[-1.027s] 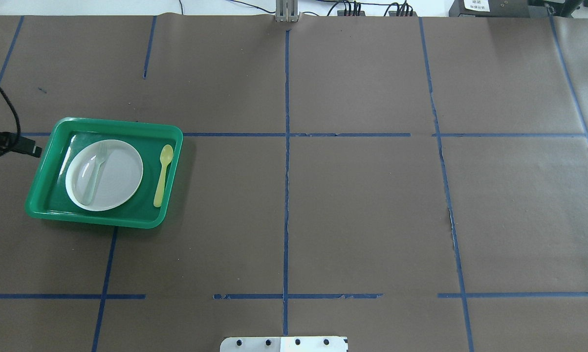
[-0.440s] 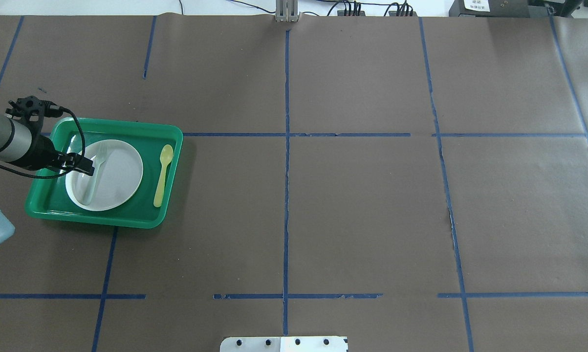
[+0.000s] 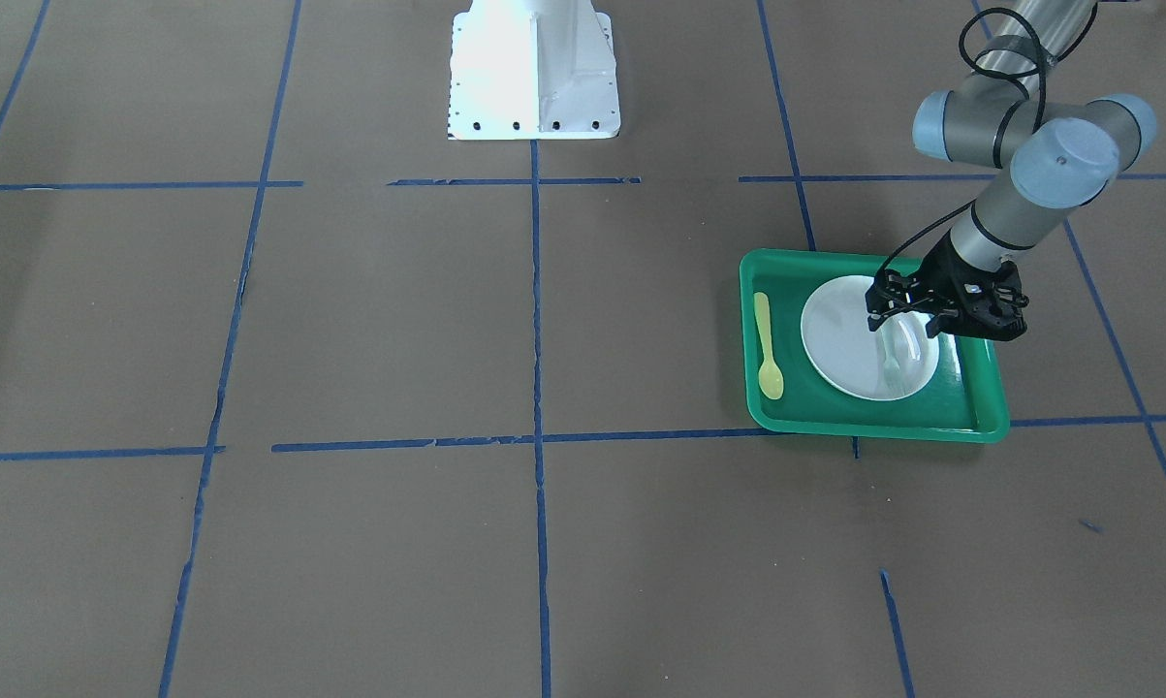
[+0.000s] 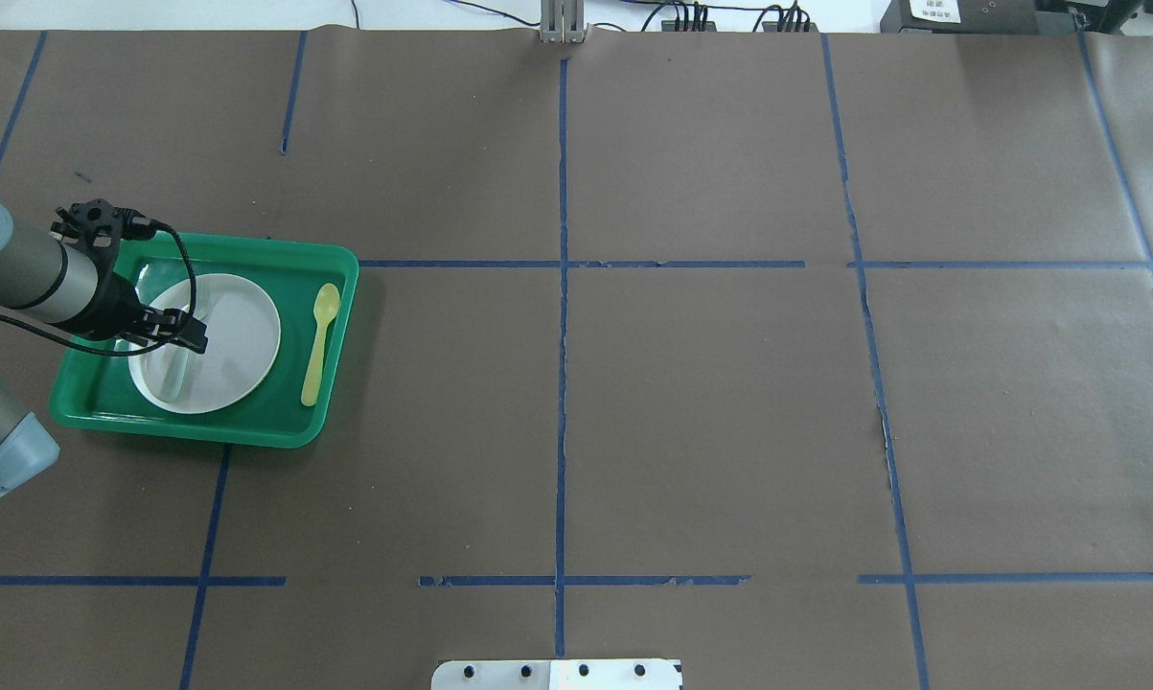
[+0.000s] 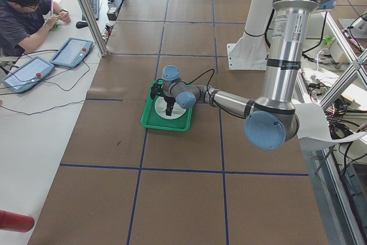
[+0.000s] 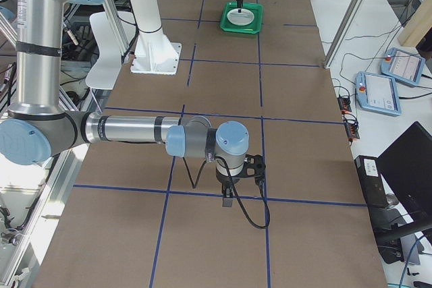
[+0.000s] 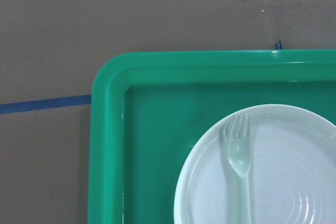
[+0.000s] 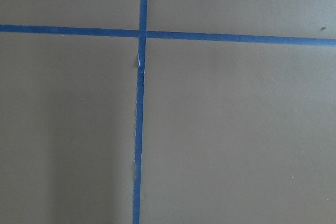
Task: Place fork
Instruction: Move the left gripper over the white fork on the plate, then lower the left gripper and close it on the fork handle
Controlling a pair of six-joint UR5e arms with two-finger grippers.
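The pale fork [image 7: 239, 163] lies flat on the white plate [image 4: 241, 335] in the green tray [image 4: 250, 433], tines toward the far side. It also shows in the front view [image 3: 895, 364]. My left gripper [image 3: 902, 325] hovers over the left part of the plate, above the fork's middle, fingers pointing down and apart, holding nothing. In the overhead view the left gripper [image 4: 181, 335] covers the middle of the fork. My right gripper [image 6: 231, 197] shows only in the exterior right view, low over bare table; I cannot tell whether it is open or shut.
A yellow spoon [image 4: 319, 340] lies in the tray to the right of the plate. The tray's raised rim [image 7: 110, 145] surrounds the plate. Brown paper with blue tape lines [image 4: 562, 383] covers the table. The robot's white base [image 3: 534, 68] stands at mid table.
My left arm has come in from the left edge and moved right over the tray, so its gripper now hangs over the fork. The fork, plate and spoon have not moved.
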